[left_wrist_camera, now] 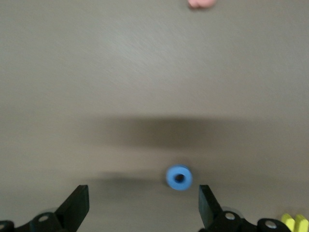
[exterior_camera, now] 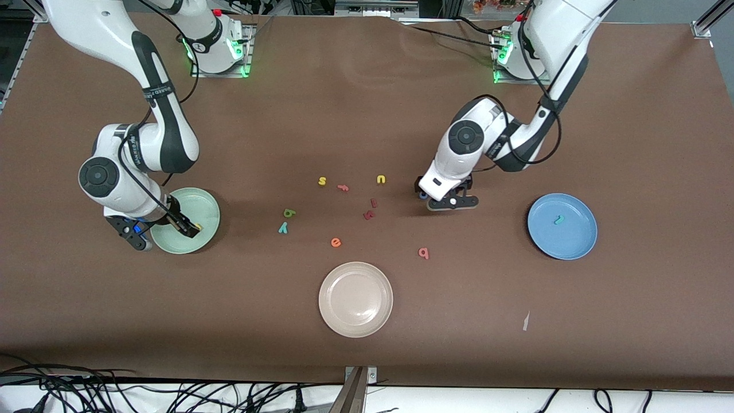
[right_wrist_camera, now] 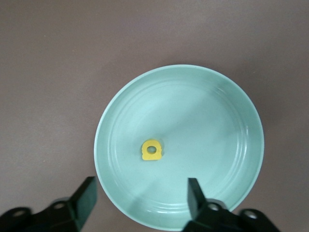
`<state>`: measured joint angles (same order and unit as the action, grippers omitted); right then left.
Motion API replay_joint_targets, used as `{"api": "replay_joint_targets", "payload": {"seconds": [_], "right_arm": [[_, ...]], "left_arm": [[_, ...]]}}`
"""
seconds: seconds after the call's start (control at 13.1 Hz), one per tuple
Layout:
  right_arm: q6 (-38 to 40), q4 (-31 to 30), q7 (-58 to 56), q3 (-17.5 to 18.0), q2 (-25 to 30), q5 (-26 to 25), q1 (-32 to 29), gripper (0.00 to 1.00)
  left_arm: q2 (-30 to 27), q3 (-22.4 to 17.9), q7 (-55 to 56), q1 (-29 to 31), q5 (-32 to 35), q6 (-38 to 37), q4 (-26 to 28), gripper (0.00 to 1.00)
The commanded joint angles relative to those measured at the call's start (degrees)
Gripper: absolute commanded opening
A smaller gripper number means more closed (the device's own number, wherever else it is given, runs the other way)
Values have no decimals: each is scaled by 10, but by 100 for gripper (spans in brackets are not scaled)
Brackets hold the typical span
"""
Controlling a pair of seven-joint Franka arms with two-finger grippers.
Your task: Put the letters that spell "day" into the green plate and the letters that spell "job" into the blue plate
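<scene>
Two grippers, both spread wide and holding nothing: my right gripper (right_wrist_camera: 140, 198) hangs over the green plate (exterior_camera: 206, 201), where the yellow rounded letter (right_wrist_camera: 151, 150) lies, and my left gripper (left_wrist_camera: 144, 205) is low over the table with the blue ring "o" (left_wrist_camera: 179, 177) lying loose between its fingers. The teal "j" (exterior_camera: 557, 219) lies in the blue plate (exterior_camera: 582, 241). The olive-green letter (exterior_camera: 289, 213), teal "y" (exterior_camera: 283, 228) and pink "b" (exterior_camera: 423, 252) lie on the table near the beige plate (exterior_camera: 344, 321). No writing is readable.
</scene>
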<state>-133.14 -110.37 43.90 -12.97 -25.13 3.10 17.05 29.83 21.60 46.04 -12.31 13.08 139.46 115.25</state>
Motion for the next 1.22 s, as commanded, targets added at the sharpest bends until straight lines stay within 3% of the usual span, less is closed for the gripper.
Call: {"api": "replay_joint_targets", "payload": {"seconds": [0.0, 0.38, 0.61, 0.76, 0.92, 1.14], "right_arm": [[-2, -17, 3, 15, 29, 9, -11, 99], [-40, -5, 155, 75, 14, 7, -10, 99], [9, 65, 164, 80, -10, 8, 12, 99], [49, 87, 163, 82, -10, 9, 18, 99], [51, 87, 169, 101, -14, 9, 26, 99], [12, 105, 175, 121, -59, 7, 51, 99]], "left_arm": [[34, -5, -6, -11, -14, 37, -5, 100], [49, -6, -2, -20, -14, 55, -6, 87], [53, -6, 0, -25, -14, 54, -6, 64], [54, -7, -1, -25, -13, 54, -6, 48], [55, -7, -1, -25, -11, 51, -13, 39], [63, -10, 0, -32, -8, 47, -25, 38]]}}
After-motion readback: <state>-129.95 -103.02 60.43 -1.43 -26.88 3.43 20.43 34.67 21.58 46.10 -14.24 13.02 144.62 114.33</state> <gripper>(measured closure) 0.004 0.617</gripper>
